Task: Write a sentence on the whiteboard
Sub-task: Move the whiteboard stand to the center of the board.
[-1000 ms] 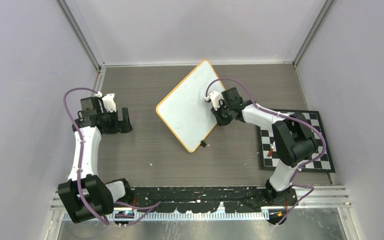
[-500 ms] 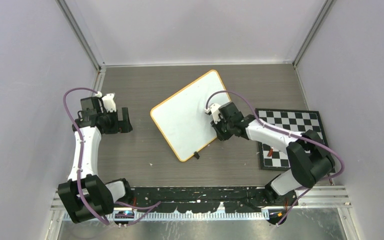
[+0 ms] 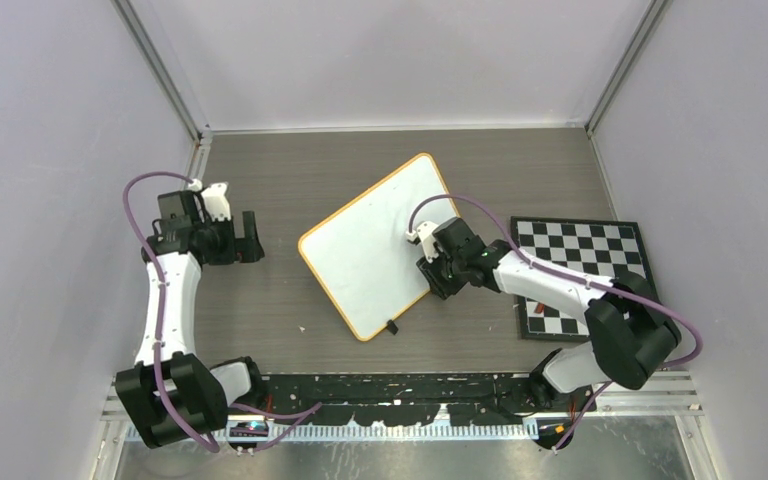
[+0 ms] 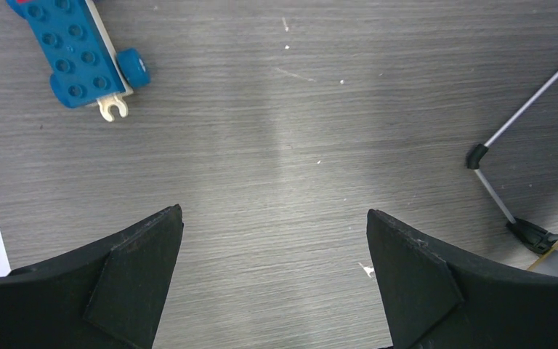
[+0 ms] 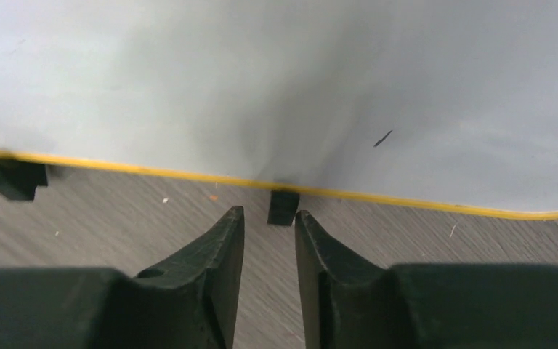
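Right gripper (image 5: 269, 218): jaws slightly parted, empty, at the whiteboard's (image 3: 370, 245) rim. Board stands tilted mid-table, still blank; probably light, stiff and slick-faced, so best taken by its rim or foot (image 5: 282, 207). Left gripper (image 4: 274, 212): spread wide, empty.

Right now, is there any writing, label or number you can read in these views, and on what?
None readable.
The whiteboard is blank except one short dark stroke, not a letter.
The checkered mat and blue toy brick show no text.
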